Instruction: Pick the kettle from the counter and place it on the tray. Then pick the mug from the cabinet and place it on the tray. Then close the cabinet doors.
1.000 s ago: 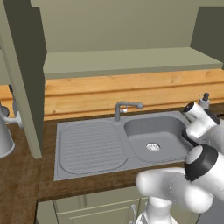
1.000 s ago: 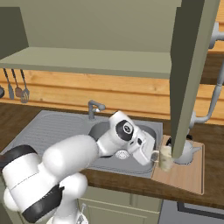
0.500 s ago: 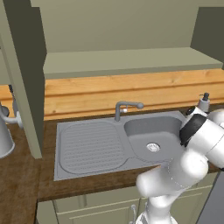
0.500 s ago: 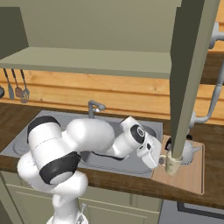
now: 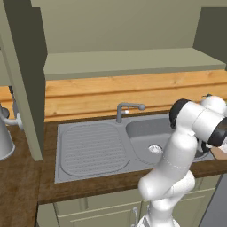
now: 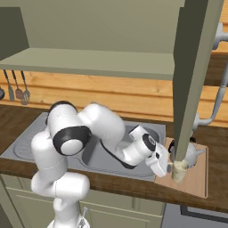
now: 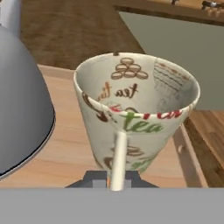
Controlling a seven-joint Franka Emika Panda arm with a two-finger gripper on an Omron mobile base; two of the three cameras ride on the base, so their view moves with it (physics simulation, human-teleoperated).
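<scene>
The dark brown wood worktop point(image 6: 133, 189) has a grey sink point(image 5: 146, 137) with a ridged drainer point(image 5: 91, 148) set into it. At its right end lies a pale wooden tray point(image 6: 196, 180). On the tray stand the silvery kettle point(image 6: 192, 153) and, just beside it, the patterned cream mug point(image 7: 135, 109), upright. A taller grey metal vessel point(image 5: 4, 139) stands on the worktop's left end.

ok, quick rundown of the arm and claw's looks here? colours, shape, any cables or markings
The arm is glossy white, made of rounded tubular links with bulbous elbows and black bands at the joints, rising from a white column base. No cables or markings show. The claw sits on a small white boxy hand; in the hand view its fingertips are small, dark grey and blocky.
</scene>
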